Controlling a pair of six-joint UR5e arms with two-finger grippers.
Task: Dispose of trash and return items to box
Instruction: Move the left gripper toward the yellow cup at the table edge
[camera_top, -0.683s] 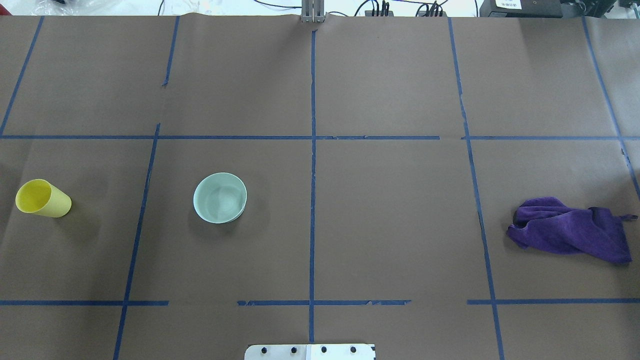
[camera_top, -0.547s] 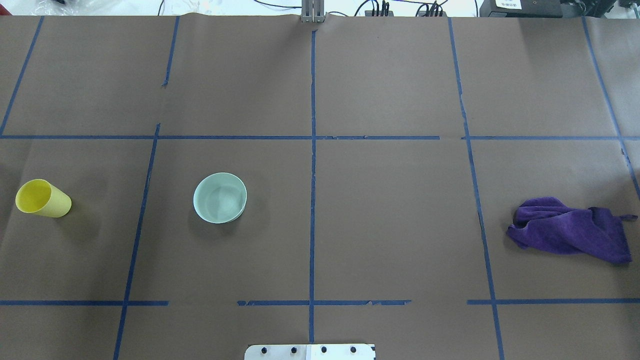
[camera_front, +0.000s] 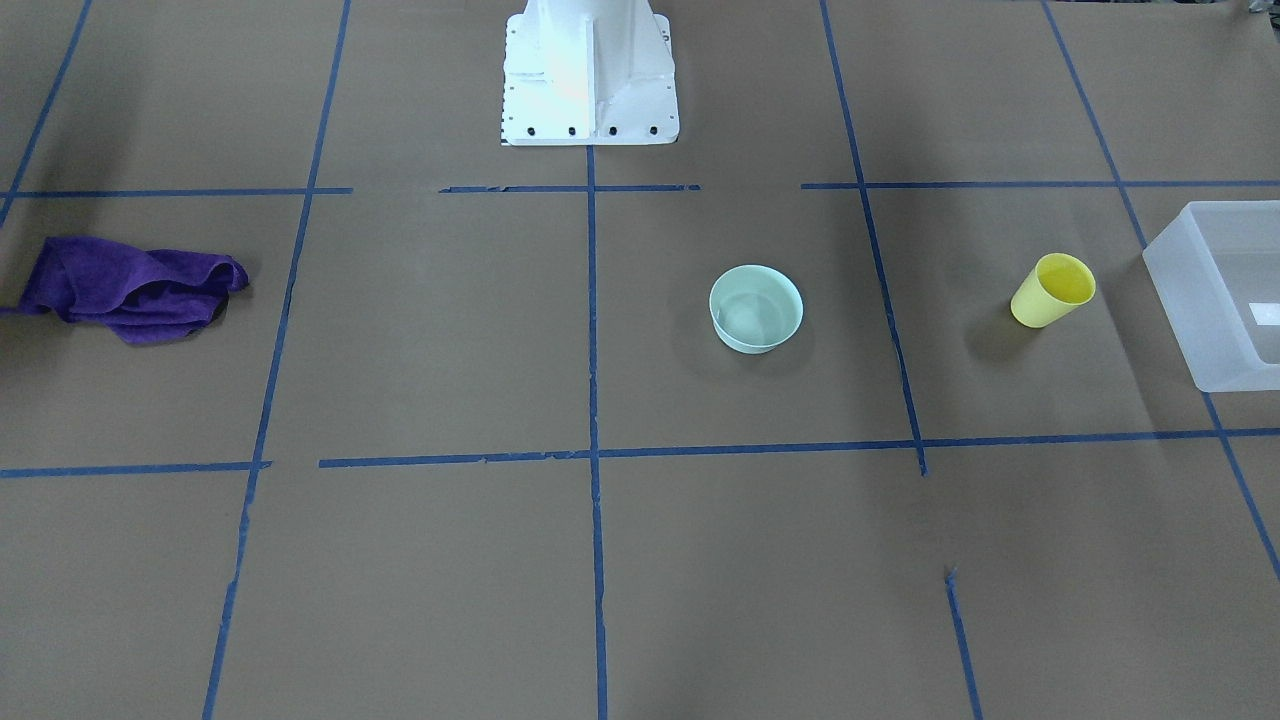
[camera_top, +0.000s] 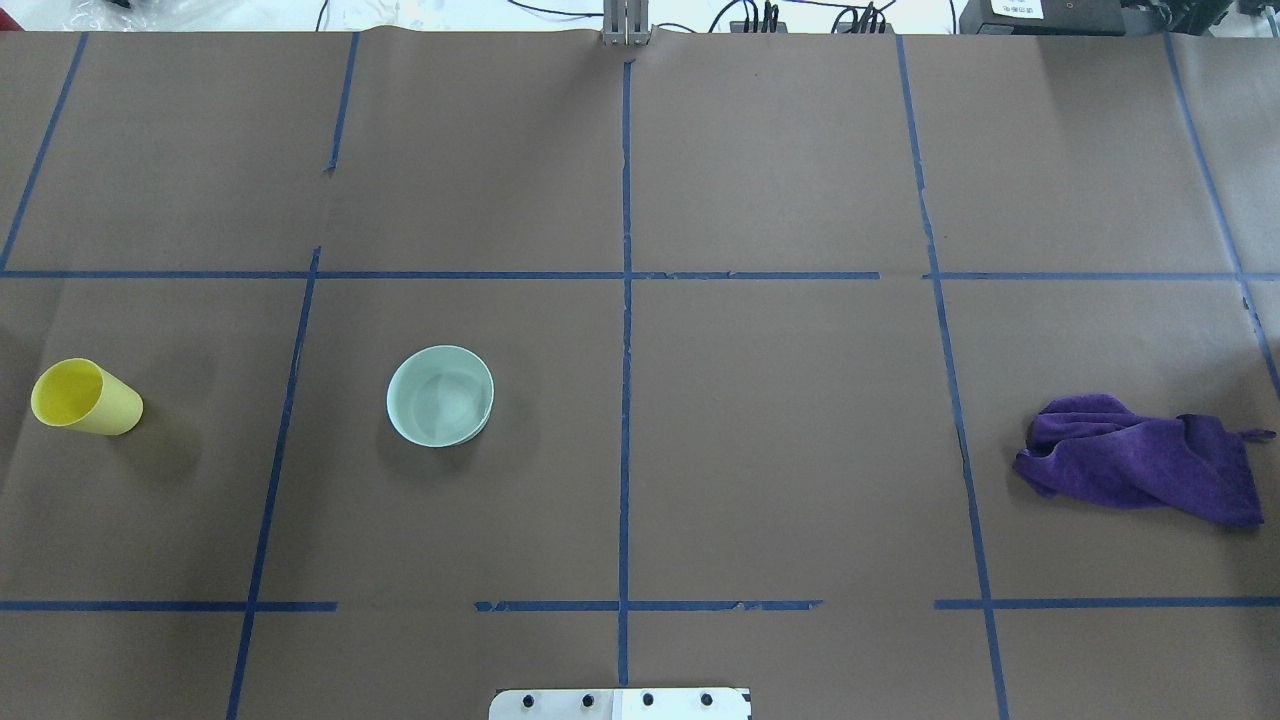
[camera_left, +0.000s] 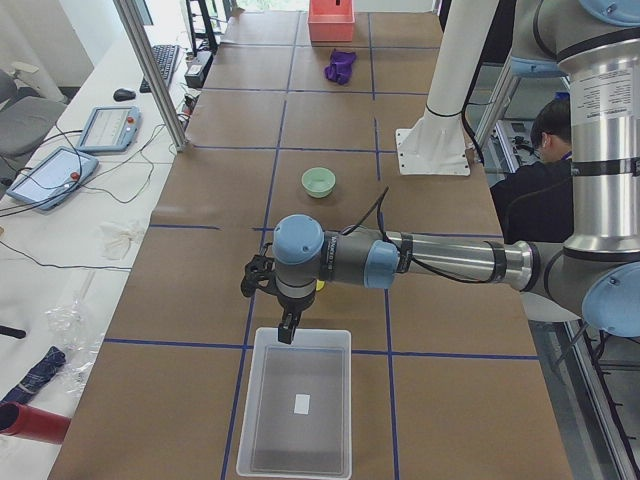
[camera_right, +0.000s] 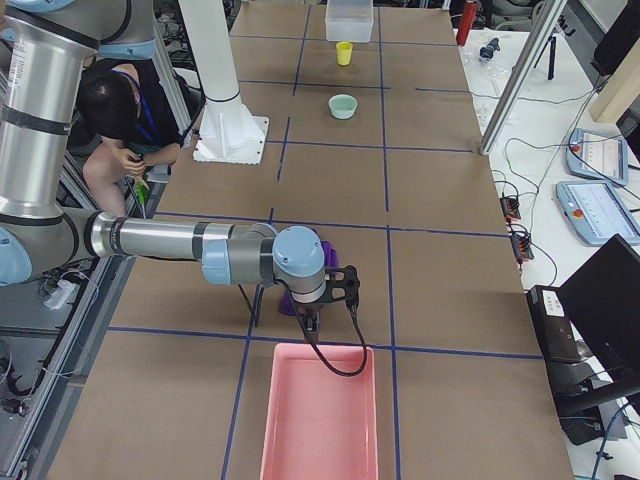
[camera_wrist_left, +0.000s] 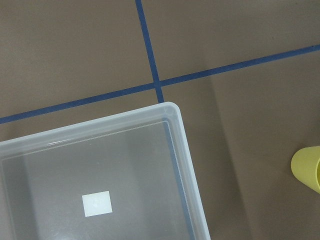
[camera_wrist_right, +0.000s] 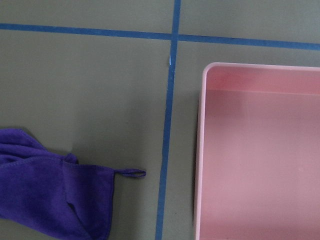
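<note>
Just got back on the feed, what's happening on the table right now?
Nothing is being carried yet. The left claw hangs over the edge of the translucent box, which holds neither item. The yellow cup and the mint bowl stand upright on the table outside it, untouched. The right claw hangs at the other end, by the purple cloth and the empty pink tray. Whether either claw is open cannot be told from these views.
</note>
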